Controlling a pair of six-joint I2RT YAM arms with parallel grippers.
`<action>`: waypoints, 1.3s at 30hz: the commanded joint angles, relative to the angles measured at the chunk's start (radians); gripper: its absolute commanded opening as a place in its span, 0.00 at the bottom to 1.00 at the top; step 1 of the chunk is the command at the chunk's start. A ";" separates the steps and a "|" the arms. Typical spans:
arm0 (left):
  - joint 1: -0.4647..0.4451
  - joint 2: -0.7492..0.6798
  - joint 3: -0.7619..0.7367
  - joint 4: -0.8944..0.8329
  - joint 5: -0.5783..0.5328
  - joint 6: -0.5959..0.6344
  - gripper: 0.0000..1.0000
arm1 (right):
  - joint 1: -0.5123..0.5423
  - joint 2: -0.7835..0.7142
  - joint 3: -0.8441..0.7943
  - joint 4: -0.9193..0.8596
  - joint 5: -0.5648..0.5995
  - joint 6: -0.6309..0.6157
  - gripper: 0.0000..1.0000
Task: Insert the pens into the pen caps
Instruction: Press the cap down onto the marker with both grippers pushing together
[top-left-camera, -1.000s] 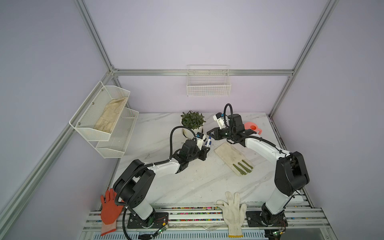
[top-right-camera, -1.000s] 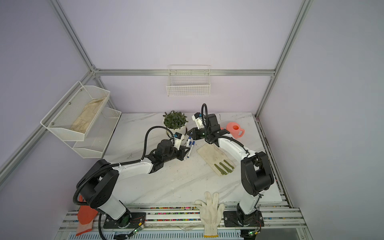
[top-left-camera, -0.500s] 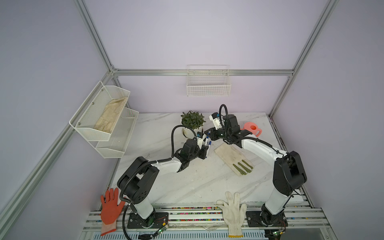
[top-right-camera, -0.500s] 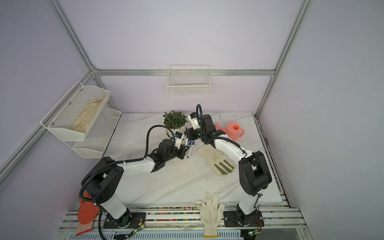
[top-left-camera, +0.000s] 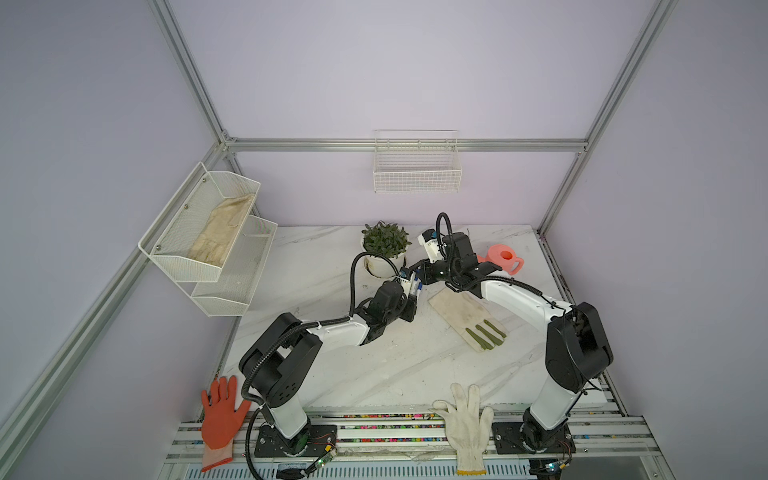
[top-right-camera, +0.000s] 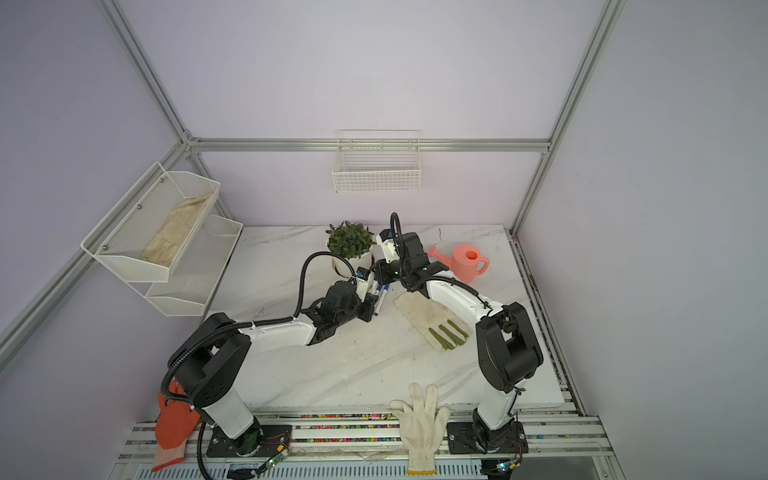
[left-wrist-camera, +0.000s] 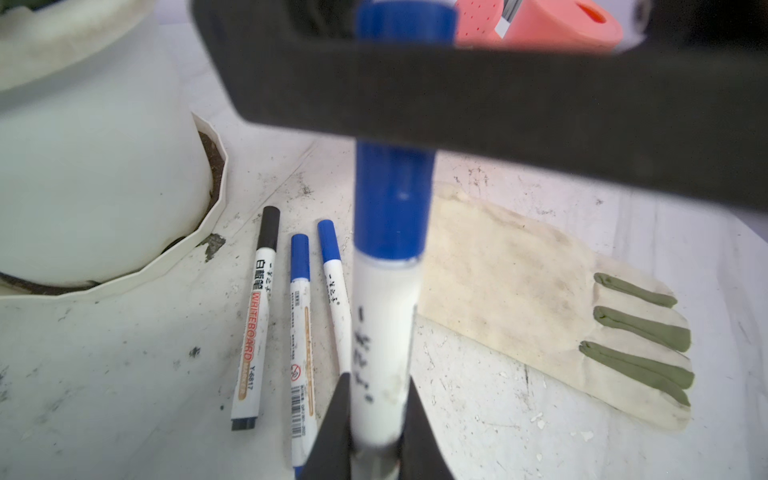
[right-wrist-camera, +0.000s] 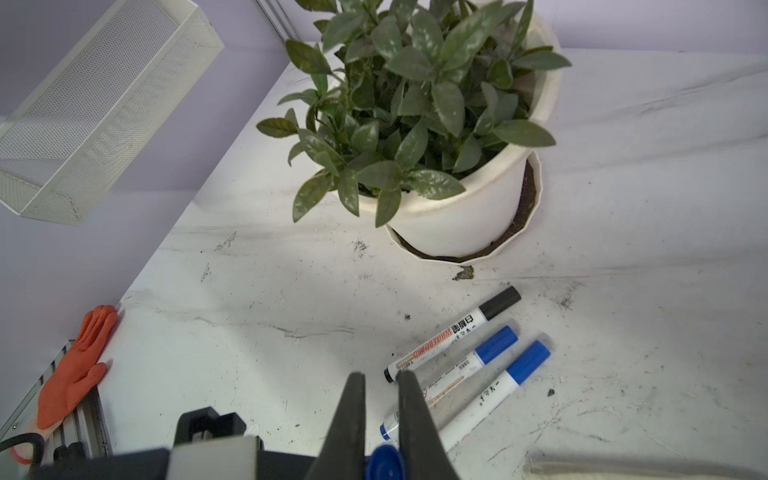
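My left gripper (left-wrist-camera: 377, 379) clamps the pen (left-wrist-camera: 384, 324) steady; my right gripper (right-wrist-camera: 381, 374) pinches its blue cap (left-wrist-camera: 392, 199), seating it. Three capped pens (left-wrist-camera: 300, 332) lie finished.

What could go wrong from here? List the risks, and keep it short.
1. The right gripper grips the blue cap while the left gripper clamps the pen far from it. A misaligned push could tilt the pen or leave the cap half seated.
2. Three capped pens lie on the table close by. Setting this one down carelessly could roll them.
3. The plant pot stands close, so a wide swing may bump it.
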 joint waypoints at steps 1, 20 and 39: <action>0.061 -0.096 0.199 0.261 -0.373 -0.082 0.00 | 0.018 0.030 -0.089 -0.402 -0.022 -0.026 0.00; -0.009 -0.045 0.254 0.198 -0.407 -0.135 0.00 | 0.038 0.027 -0.158 -0.422 0.045 -0.015 0.00; -0.010 -0.014 0.284 0.180 -0.419 -0.129 0.00 | 0.010 -0.009 -0.179 -0.402 0.009 -0.001 0.00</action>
